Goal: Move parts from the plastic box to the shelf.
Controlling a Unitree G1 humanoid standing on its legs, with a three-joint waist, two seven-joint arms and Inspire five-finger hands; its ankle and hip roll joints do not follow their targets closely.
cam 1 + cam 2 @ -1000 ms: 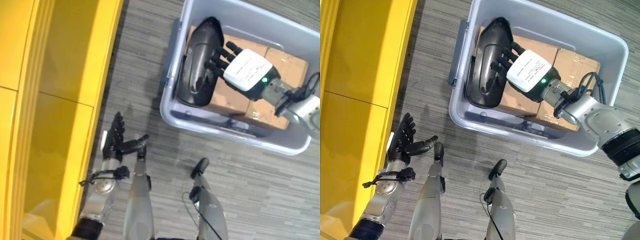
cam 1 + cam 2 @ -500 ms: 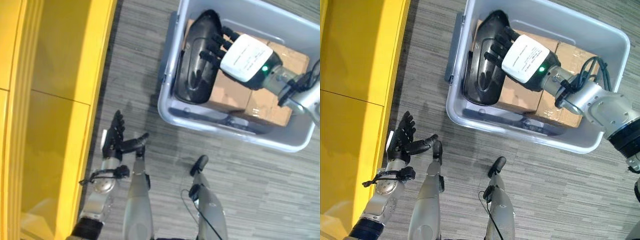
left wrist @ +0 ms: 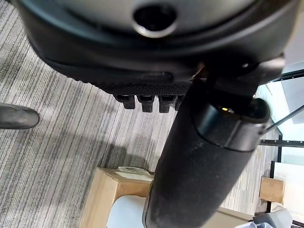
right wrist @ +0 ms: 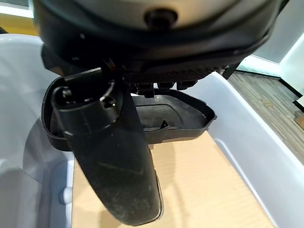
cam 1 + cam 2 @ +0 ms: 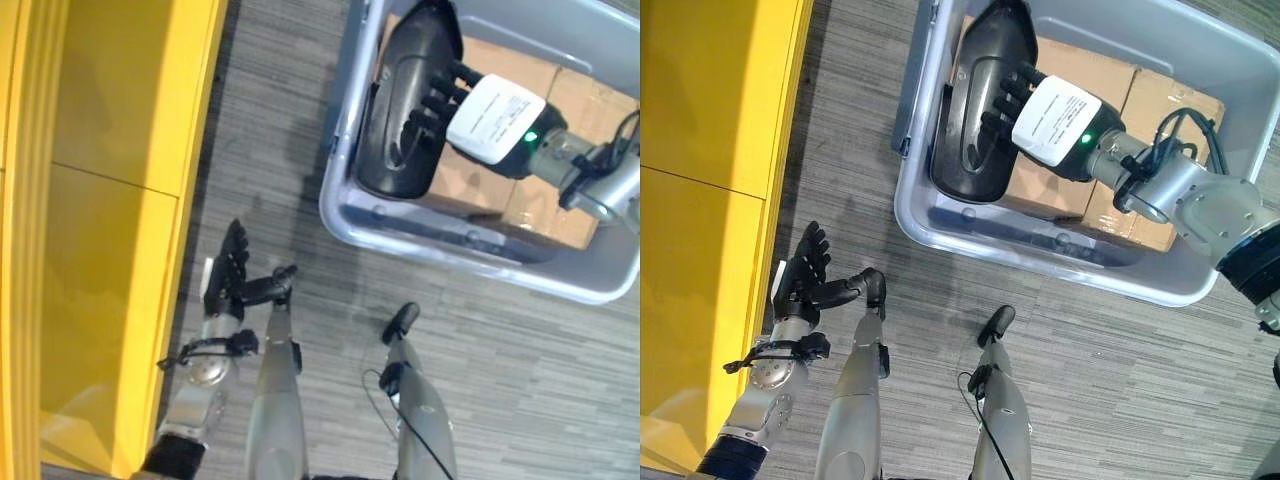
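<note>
Silver-grey arms, dark robot hand (image 5: pixel 1012 100), white cover

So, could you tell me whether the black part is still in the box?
In: the black part sits on cardboard inside the plastic box, right hand reaching onto it.

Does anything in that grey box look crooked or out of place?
No, not really: the black part lies roughly flat on the cardboard boxes. The right hand has its fingers in it. Nothing looks spilled or broken.
</note>
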